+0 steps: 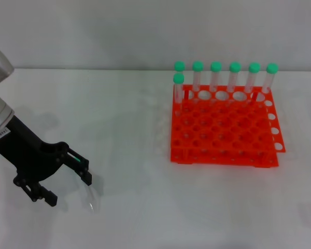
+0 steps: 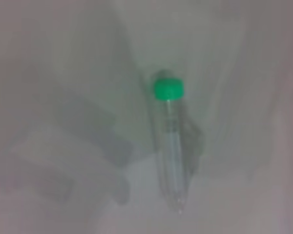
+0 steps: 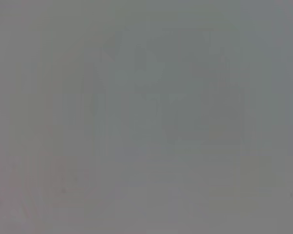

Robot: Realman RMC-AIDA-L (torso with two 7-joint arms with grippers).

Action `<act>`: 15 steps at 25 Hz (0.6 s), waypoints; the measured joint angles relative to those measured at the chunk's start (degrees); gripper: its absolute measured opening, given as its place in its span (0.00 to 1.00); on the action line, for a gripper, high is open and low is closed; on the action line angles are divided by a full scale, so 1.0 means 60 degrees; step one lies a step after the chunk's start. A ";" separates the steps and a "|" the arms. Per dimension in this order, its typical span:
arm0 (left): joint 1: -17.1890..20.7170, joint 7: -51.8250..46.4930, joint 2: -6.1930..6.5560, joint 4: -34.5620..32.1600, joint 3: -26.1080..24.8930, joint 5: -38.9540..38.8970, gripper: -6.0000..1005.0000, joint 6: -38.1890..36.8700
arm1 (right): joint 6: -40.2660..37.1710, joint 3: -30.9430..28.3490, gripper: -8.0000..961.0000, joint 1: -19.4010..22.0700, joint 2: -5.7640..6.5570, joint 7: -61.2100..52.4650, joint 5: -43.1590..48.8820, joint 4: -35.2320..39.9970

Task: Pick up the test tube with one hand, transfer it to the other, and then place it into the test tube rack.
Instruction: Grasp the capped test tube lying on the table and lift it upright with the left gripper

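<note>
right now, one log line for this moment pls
stage: reaching | left claw: open, over tube lying on table | right claw: out of view | rack: seven tubes standing

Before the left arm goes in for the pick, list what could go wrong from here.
1. The test tube lies flat on the white table and is clear apart from its green cap, so the open left gripper might close off-centre and roll it away.
2. A tilted grasp could make the handover awkward; the right gripper is not in view.
3. The test tube rack already holds seven tubes along its far side; insertion there risks knocking them.
</note>
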State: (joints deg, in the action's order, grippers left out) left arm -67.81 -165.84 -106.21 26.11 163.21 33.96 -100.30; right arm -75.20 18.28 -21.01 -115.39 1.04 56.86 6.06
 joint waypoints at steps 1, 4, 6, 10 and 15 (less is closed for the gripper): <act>-0.0024 -0.0081 -0.0007 -0.0028 -0.0002 0.0074 0.86 0.0017 | 0.0000 0.0000 0.55 0.0001 0.0000 0.0005 0.0000 0.0000; -0.0155 -0.0209 -0.0018 -0.0065 -0.0013 0.0286 0.86 0.0074 | 0.0007 0.0000 0.55 0.0008 0.0000 0.0013 0.0000 -0.0002; -0.0251 -0.0243 -0.0065 -0.0092 -0.0015 0.0447 0.86 0.0137 | 0.0036 0.0000 0.55 0.0023 -0.0001 0.0014 0.0000 -0.0009; -0.0336 -0.0287 -0.0173 -0.0366 -0.0015 0.1079 0.86 0.0623 | 0.0046 0.0000 0.55 0.0055 0.0001 0.0025 0.0002 -0.0075; -0.0245 -0.0368 -0.0215 -0.0452 -0.0015 0.0977 0.86 0.1215 | 0.0058 0.0000 0.55 0.0096 0.0011 0.0120 0.0002 -0.0117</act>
State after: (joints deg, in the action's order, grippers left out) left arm -69.27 -168.05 -107.49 23.39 163.12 39.82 -93.01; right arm -74.85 18.28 -20.44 -115.33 1.76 56.87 5.36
